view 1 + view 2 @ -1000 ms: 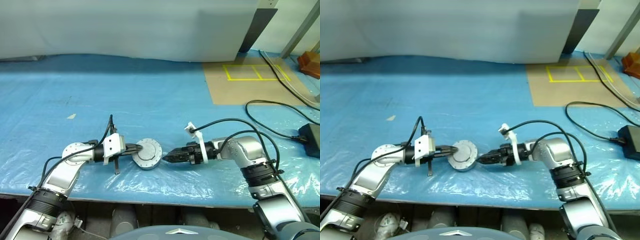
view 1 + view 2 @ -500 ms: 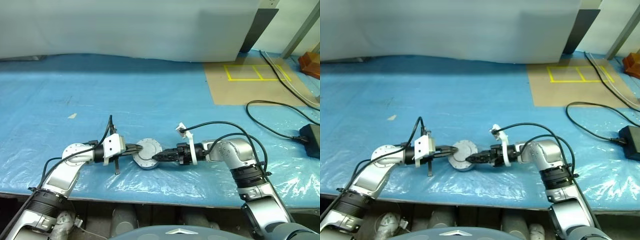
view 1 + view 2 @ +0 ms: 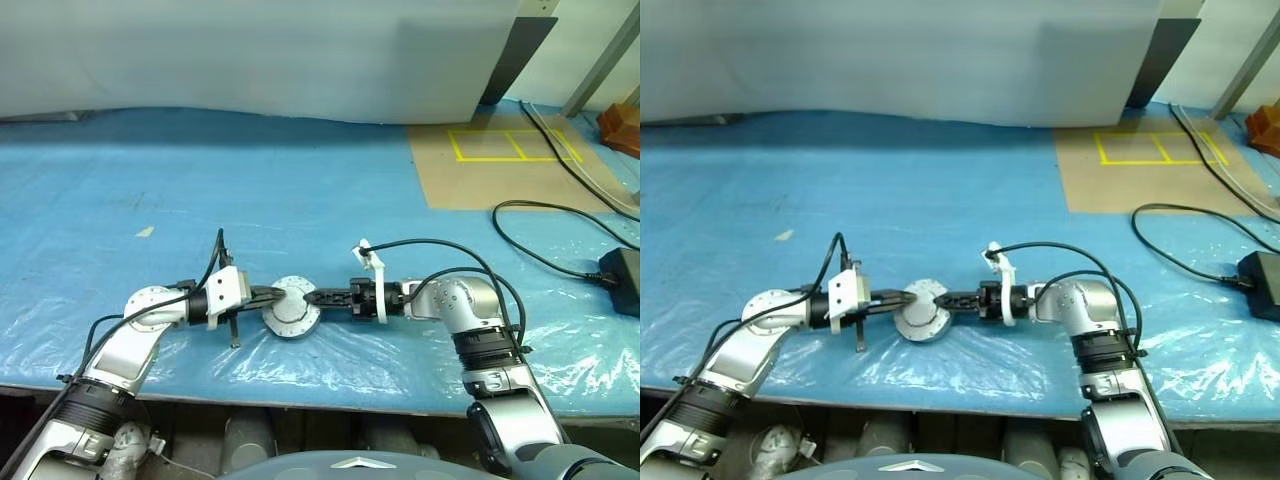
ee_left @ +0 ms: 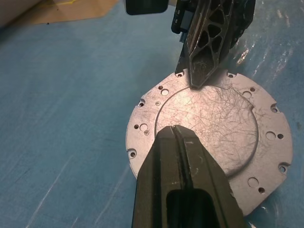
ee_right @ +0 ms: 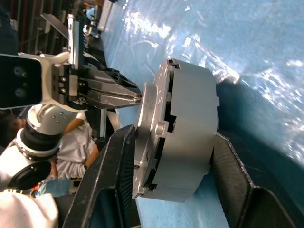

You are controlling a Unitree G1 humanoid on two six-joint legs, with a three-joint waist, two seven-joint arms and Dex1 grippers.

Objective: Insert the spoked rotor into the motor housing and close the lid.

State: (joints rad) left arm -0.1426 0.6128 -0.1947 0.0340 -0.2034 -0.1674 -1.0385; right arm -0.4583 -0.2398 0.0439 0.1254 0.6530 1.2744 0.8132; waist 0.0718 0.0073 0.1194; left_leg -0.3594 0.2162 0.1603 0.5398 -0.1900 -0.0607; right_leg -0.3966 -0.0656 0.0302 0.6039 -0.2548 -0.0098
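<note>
Metal throughout, the lid (image 4: 209,137) and motor housing (image 5: 187,133) look rigid, heavy, slick; right gripper (image 5: 173,190) fingers straddle both, left gripper (image 4: 183,156) pressed closed atop.

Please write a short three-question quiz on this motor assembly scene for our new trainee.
1. True or false: the lid lies on the motor housing.
2. Which gripper has its jaws astride the stacked lid and housing?
3. The left gripper is: A) wide open, B) shut, tips on the lid.

Key: 1 true; 2 the right gripper; 3 B.
</note>
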